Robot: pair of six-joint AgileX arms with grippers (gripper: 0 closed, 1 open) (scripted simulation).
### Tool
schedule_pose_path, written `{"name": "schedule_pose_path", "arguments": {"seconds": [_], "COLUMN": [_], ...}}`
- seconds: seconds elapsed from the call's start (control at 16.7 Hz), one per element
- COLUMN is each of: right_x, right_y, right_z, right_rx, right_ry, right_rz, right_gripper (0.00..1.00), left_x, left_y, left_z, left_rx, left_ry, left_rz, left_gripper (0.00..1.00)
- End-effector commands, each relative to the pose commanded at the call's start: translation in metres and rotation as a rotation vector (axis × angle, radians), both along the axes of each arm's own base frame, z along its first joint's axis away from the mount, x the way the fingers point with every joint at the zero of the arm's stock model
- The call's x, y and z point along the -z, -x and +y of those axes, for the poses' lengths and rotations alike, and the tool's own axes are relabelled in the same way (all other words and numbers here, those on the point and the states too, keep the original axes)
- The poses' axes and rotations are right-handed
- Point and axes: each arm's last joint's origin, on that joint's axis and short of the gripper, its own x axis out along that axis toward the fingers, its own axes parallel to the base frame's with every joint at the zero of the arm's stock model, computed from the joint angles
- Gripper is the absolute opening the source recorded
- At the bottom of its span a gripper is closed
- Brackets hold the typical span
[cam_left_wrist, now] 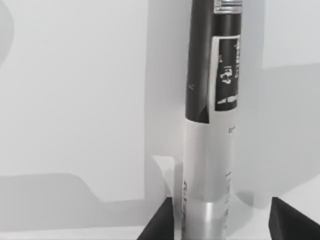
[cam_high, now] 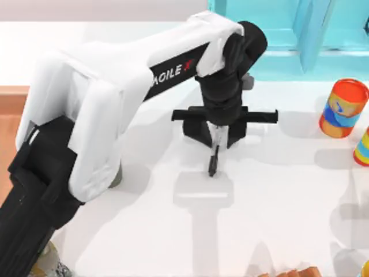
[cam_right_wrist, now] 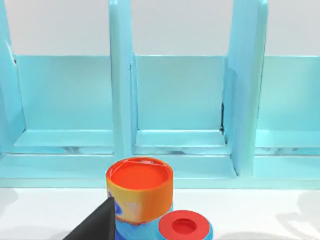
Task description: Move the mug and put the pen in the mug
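**Mia:** Where is the pen (cam_high: 214,151)?

**Sam:** The left tool (cam_high: 214,138) is over it. From above, the left arm (cam_high: 115,98) reaches over the middle of the white bench (cam_high: 277,196). The pen is between the two black fingers, with its dark tip pointing to the front. I cannot tell if the tip touches the bench.

**Mia:** So the left tool is pinched on it?

**Sam:** No. Its open fingers are around the pale part of the barrel. In the left wrist view the pen (cam_left_wrist: 212,125) is very close. Its grey end sits between the two black fingers (cam_left_wrist: 160,225), and its black part with a white label is farther away. Behind it is the plain white bench (cam_left_wrist: 75,100).

**Mia:** And the mug?

**Sam:** I cannot pick it out anywhere.

**Mia:** What else is on the bench?

**Sam:** An orange, blue and yellow can (cam_high: 343,108) stands at the right side, near a light blue shelf (cam_high: 277,34) at the back. Another bright can (cam_high: 362,148) pokes in at the right edge, just beside the first.

**Mia:** What about the right tool?

**Sam:** The right wrist view looks at the blue shelf (cam_right_wrist: 175,100) and the orange-topped can (cam_right_wrist: 140,192). A smaller red-topped can (cam_right_wrist: 185,226) stands just beside it. One dark finger (cam_right_wrist: 97,225) shows at the edge, so I cannot tell if that tool is wide or narrow.
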Motion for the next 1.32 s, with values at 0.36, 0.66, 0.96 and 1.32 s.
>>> {"name": "schedule_pose_path", "arguments": {"seconds": [0.36, 0.66, 0.96, 1.32], "right_x": [0.0, 0.0, 0.0, 0.0], "right_y": [0.0, 0.0, 0.0, 0.0], "right_z": [0.0, 0.0, 0.0, 0.0], "right_rx": [0.0, 0.0, 0.0, 0.0], "right_ry": [0.0, 0.0, 0.0, 0.0], "right_rz": [0.0, 0.0, 0.0, 0.0], "right_gripper": [1.0, 1.0, 1.0, 1.0], "left_x": [-0.054, -0.106, -0.133, -0.136], "left_y": [0.012, 0.064, 0.099, 0.097], "left_z": [0.009, 0.009, 0.013, 0.018], "left_rx": [0.013, 0.011, 0.018, 0.02], "left_ry": [-0.013, -0.017, -0.023, -0.005], "left_rz": [-0.054, -0.052, -0.053, -0.078], "left_gripper": [0.0, 0.0, 0.0, 0.0]}}
